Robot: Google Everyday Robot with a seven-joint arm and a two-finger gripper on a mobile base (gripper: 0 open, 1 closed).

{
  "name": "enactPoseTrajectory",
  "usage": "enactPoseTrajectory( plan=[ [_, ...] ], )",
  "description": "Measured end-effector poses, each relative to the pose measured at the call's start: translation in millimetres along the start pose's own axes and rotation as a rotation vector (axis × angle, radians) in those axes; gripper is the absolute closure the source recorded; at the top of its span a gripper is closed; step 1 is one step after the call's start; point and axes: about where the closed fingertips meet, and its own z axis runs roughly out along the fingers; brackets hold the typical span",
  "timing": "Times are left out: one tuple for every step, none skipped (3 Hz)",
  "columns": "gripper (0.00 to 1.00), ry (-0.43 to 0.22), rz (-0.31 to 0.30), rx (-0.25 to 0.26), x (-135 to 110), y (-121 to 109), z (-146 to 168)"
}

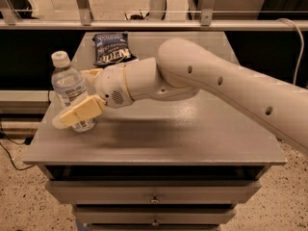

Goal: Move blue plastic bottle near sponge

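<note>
My tool [72, 98] sits at the surface's [192, 134] left edge, fingers apart, straddling the upright bottle [67, 83].

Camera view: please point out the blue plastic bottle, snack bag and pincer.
blue plastic bottle [67, 83], camera view, upper body.
snack bag [112, 48], camera view, centre.
pincer [73, 99], camera view, its middle, at the bottle.

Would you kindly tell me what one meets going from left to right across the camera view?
The blue plastic bottle → dark blue snack bag → the arm's forearm. The gripper is at the bottle and overlaps it, so it is left out of the order; no sponge shows.
</note>
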Motion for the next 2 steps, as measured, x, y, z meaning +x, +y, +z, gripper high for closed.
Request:
enactPoseTrajectory(
  plan=[
    [0.39, -0.020, -0.001, 0.005, -2.3, -0.6, 9.1],
    [0.62, -0.035, 0.001, 0.020, -5.0, -5.4, 9.5]
  ],
)
